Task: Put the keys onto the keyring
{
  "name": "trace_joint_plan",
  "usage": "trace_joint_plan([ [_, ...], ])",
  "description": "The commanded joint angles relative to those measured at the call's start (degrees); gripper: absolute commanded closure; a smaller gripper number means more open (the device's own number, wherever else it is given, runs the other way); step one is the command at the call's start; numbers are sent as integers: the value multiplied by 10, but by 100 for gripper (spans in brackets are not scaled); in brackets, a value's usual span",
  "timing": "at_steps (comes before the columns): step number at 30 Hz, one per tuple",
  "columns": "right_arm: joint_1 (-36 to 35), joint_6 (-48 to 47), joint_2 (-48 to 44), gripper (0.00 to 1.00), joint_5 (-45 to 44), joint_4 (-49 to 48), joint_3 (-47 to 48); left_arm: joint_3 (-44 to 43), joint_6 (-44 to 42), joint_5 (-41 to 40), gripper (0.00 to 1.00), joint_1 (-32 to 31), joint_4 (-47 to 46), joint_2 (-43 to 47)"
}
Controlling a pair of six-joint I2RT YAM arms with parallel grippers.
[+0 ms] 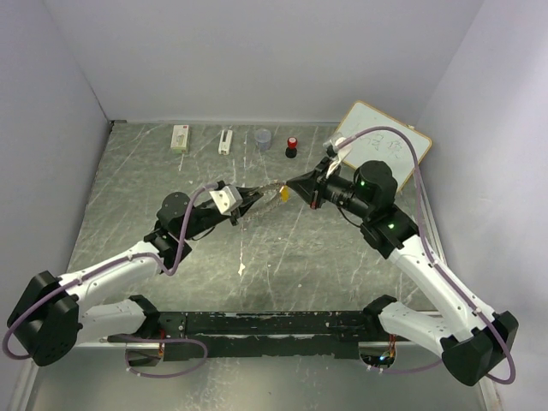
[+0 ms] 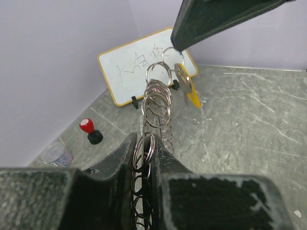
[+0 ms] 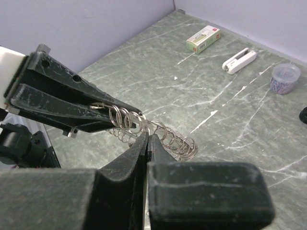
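The left claw (image 1: 254, 199) is clamped on one end of the keyring (image 2: 156, 103), the silvery loops pinched between its two fingers; the right claw (image 1: 294, 185) faces it tip to tip, its jaws pressed fully together at the keyring's other end. The run of loops stretches between the two claws above the desk (image 1: 342, 257). The yellow key (image 2: 193, 96) hangs just under the right claw's tip, beside the last loop; whether that claw pinches the loop or the key's grey blade cannot be told, since its own fingers cover the spot in the right wrist view.

In the left wrist view the nearest loops show plainly between the left claw's dark fingers. In the right wrist view some loops bulge out to the side past the closed fingers; whether they touch the desk is unclear.

Beyond the right claw, a whiteboard (image 2: 139, 64) with faint scribbles leans near the back corner. A red-topped black knob (image 2: 89, 130) stands well apart from both claws near the back wall, with a small clear cup (image 3: 285, 77) of coloured bits beside it. Farther along that wall, well beyond the left claw, lie a white oblong piece (image 3: 239, 60) and a green and white box (image 3: 204, 38).
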State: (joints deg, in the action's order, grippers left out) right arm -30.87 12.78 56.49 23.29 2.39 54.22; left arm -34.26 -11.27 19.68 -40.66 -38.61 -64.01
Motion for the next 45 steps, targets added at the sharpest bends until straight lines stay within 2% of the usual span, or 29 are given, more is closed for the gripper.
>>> trace_joint_plan([
  [1,2,-13,2,100,-13,24,50,8,14,-32,93,2,-63,-13],
  [9,1,-13,22,100,-6,50,84,20,21,-46,93,3,-94,-36],
  [14,1,-5,32,100,-24,49,70,22,25,-44,93,3,-100,-33],
  [15,1,0,32,95,-33,45,62,21,26,-43,93,3,-96,-31],
  [18,1,7,32,71,-33,26,36,17,28,-42,93,2,-89,-20],
  [21,1,9,23,61,-22,-4,-5,13,30,-45,93,3,-81,-10],
  [23,1,1,15,47,-16,-26,-32,9,32,-47,93,2,-75,-4],
  [24,1,-4,10,45,-14,-36,-44,8,33,-48,93,3,-72,-2],
  [33,1,-20,-24,41,34,-158,-152,-10,43,-48,93,3,-53,5],
  [42,-2,-32,-57,37,-4,-438,-325,-24,57,-50,93,3,-39,6],
  [45,-5,-46,-46,42,-5,-484,-347,-29,61,-49,93,3,-34,6],
])
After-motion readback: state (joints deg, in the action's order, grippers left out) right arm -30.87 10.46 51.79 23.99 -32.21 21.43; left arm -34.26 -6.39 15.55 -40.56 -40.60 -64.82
